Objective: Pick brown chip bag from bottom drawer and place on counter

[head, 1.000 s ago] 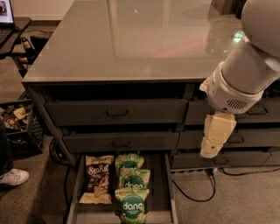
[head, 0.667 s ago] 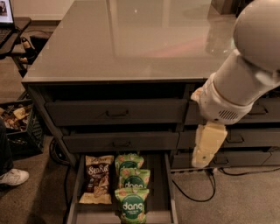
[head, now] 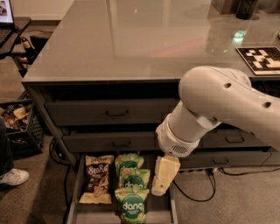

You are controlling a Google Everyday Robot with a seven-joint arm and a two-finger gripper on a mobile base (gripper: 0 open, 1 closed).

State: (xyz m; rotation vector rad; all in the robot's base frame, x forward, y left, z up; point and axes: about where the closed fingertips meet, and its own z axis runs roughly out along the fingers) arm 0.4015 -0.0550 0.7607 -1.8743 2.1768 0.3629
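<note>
The brown chip bag (head: 97,177) lies flat at the left side of the open bottom drawer (head: 73,199), with its dark middle panel facing up. My gripper (head: 163,176), a cream-coloured piece at the end of the white arm, hangs over the drawer's right edge. It is beside the green dang bags and to the right of the brown bag, touching neither. The glossy grey counter (head: 144,39) spreads above the drawer cabinet.
Three green dang bags (head: 132,186) lie in a row in the middle of the drawer. A black-and-white patterned board (head: 262,59) and a dark cylinder (head: 246,8) stand on the counter's far right. A crate (head: 15,118) and a shoe (head: 13,177) sit at left, cables (head: 197,194) at right.
The arm has swung left and down. The gripper has moved from in front of the right-hand drawers to the right edge of the open bottom drawer.
</note>
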